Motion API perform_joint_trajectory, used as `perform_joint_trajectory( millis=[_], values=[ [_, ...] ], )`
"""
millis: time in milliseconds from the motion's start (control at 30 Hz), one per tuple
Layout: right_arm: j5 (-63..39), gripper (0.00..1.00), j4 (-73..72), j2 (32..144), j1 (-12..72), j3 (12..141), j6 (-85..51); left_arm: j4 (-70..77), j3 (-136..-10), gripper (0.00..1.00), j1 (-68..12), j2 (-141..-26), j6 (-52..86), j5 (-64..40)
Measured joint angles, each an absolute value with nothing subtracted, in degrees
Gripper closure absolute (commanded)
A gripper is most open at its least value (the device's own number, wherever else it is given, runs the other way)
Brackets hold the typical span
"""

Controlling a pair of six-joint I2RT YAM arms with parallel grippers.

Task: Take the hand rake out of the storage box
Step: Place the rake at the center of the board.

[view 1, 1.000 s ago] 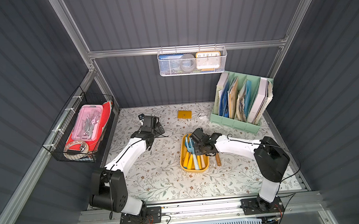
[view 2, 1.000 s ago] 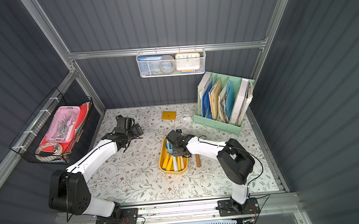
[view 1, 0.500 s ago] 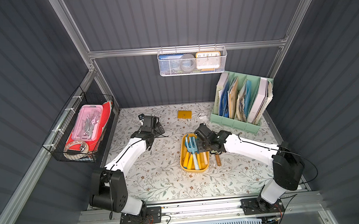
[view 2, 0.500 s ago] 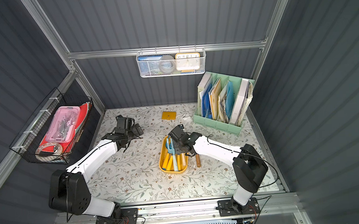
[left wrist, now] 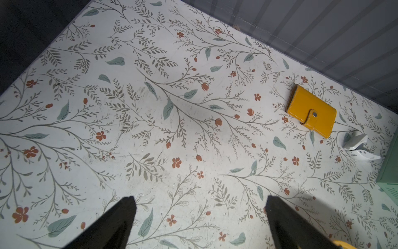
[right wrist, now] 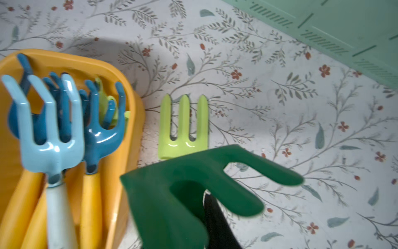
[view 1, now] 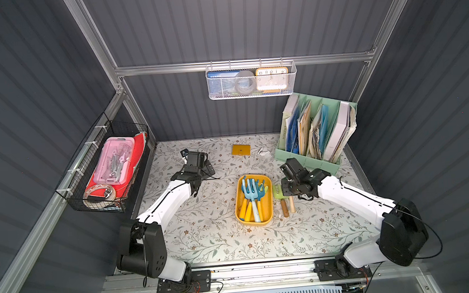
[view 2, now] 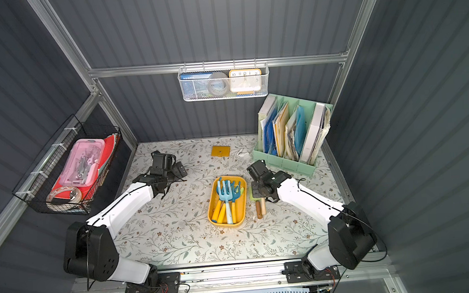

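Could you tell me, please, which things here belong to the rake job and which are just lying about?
On the job: storage box; dark green hand rake, held in the shut right pincer.

Lying about: light green fork beside the box; yellow wallet; mint file organiser; white mesh basket; black wire basket; open left pincer, idle.

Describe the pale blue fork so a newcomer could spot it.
Find the mustard-yellow storage box mid-table. Among the garden tools inside, the pale blue fork lies on top, prongs toward the back wall. It alone has a whitish handle; its darker blue neighbours have yellow ones.
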State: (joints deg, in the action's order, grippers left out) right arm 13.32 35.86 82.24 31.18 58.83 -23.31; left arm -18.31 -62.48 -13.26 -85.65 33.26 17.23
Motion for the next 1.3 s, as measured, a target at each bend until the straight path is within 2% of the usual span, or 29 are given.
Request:
perform_joint_trajectory(
  millis=[367, 767, 1300],
  values=[
    [13.47, 0.88, 35.94, 83.53, 25.02, 52.82, -18.44, -19.51, -64.45, 0.00, -13.26, -86.48, 33.04, 17.39],
    [12.67, 0.88, 35.46, 91.11, 24.84, 54.98, -16.91, -19.51, -64.82, 0.00, -13.26, -87.13, 33.01, 17.37],
    [10.85, 0.87, 35.20, 95.88, 24.84, 57.30, -16.36, -19.51, -64.82, 0.00, -13.26, -87.39, 33.01, 17.37]
  ],
)
